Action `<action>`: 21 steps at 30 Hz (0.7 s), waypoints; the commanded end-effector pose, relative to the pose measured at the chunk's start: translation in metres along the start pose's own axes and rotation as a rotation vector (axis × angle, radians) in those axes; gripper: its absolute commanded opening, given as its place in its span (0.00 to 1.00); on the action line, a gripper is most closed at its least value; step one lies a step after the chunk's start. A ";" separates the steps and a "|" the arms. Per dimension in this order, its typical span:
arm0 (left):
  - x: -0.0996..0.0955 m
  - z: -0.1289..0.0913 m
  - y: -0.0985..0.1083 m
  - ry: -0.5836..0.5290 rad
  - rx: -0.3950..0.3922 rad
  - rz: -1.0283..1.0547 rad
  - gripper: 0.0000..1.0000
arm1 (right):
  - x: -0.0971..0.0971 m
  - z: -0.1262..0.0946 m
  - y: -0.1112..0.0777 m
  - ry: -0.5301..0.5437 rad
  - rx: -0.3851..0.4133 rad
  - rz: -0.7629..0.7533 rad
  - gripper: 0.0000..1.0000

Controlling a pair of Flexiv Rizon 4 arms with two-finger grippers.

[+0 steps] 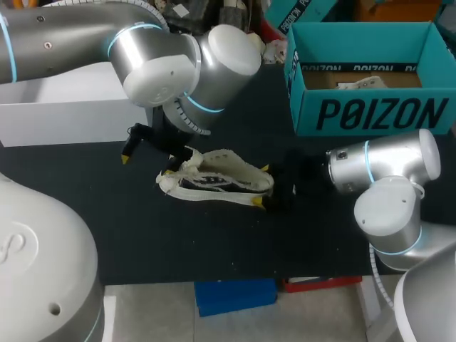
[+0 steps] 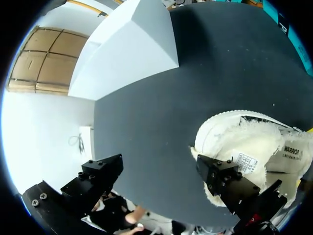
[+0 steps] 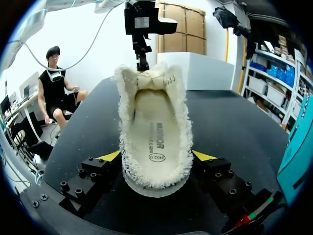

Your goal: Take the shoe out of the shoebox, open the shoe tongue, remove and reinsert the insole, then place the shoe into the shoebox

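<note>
Your one shoe (image 1: 214,178) lies at the centre of the head view, both ends partly hidden by dark fingers. Your right gripper (image 3: 156,156) is clamped on its right-hand end. Your left gripper (image 1: 147,164) stands spread, one finger (image 2: 222,178) over the shoe's rim. The one shoebox (image 1: 370,114), upper right, is cut off by the frame edge.

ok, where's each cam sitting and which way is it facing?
Head: above and behind, facing down at the table; left arm, right arm show.
Left wrist: faces down at table, shoe by one finger of its open left gripper.
Right wrist: faces along the shoe, right gripper shut on it, left gripper at its far end.
Shared: the shoe, in all three.
</note>
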State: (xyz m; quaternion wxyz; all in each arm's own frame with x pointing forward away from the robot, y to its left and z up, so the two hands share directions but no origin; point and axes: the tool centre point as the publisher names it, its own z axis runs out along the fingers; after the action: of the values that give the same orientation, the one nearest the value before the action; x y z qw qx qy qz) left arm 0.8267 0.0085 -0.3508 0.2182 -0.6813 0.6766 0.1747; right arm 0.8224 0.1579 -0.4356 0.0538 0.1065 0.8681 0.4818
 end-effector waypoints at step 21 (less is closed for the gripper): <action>0.058 -0.123 0.014 0.968 0.457 1.211 0.00 | 0.000 0.001 -0.001 -0.002 0.003 0.002 0.00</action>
State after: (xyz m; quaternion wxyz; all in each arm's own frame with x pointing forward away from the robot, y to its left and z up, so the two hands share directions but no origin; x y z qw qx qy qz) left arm 0.8114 -0.0998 -0.2749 0.1151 -0.5221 0.8450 0.0054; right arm 0.8224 0.1577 -0.4357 0.0538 0.1066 0.8682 0.4817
